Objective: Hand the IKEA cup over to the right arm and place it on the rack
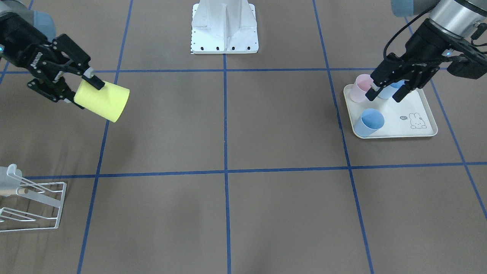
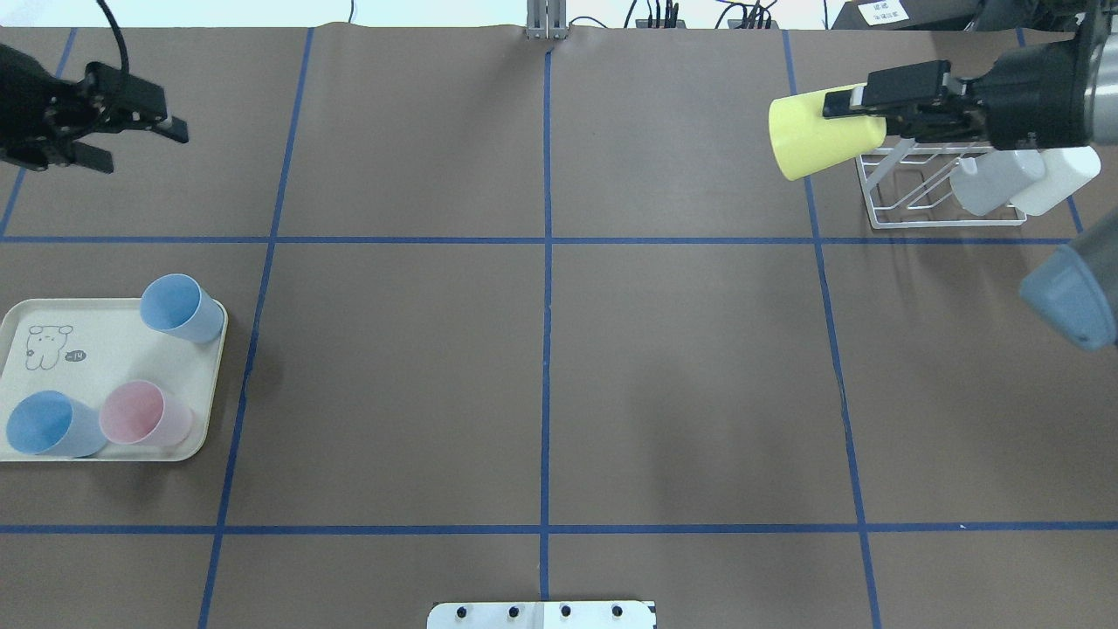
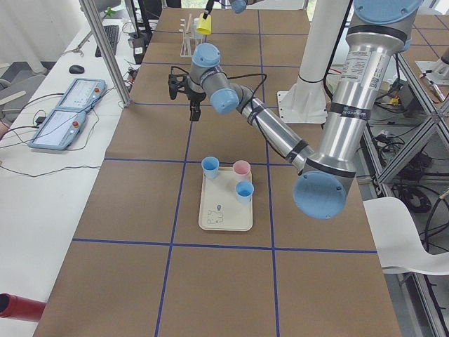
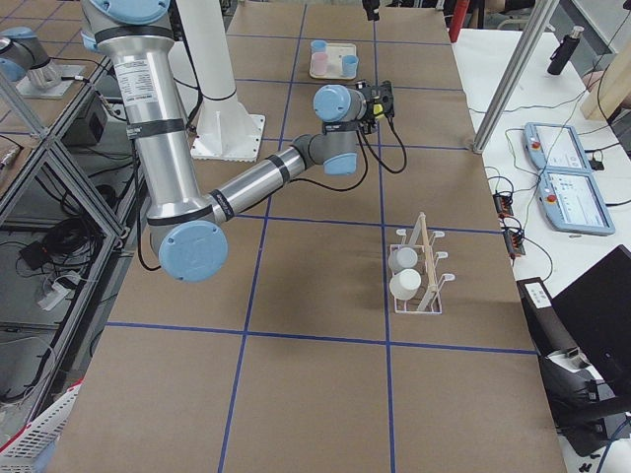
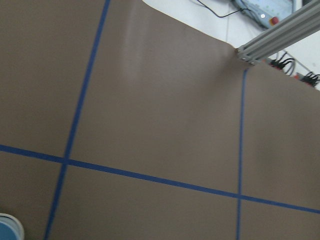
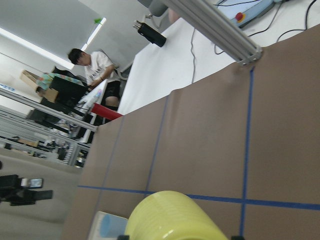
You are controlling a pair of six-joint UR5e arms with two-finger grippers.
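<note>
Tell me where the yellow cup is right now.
Overhead view: the yellow cup is at upper right, held sideways by the right end effector, just left of the white wire rack.

Two white cups fill the rack's outer prongs, far right table corner; inner prongs stand bare beside my right gripper's yellow cup.

A: Table covering?
B: Matt brown paper, lined with blue tape.
A: The yellow cup?
B: Smooth matt plastic; the tray likewise plastic, cream, with a faint sheen.
A: The rack?
B: White-coated wire, with one pale wooden dowel.
</note>
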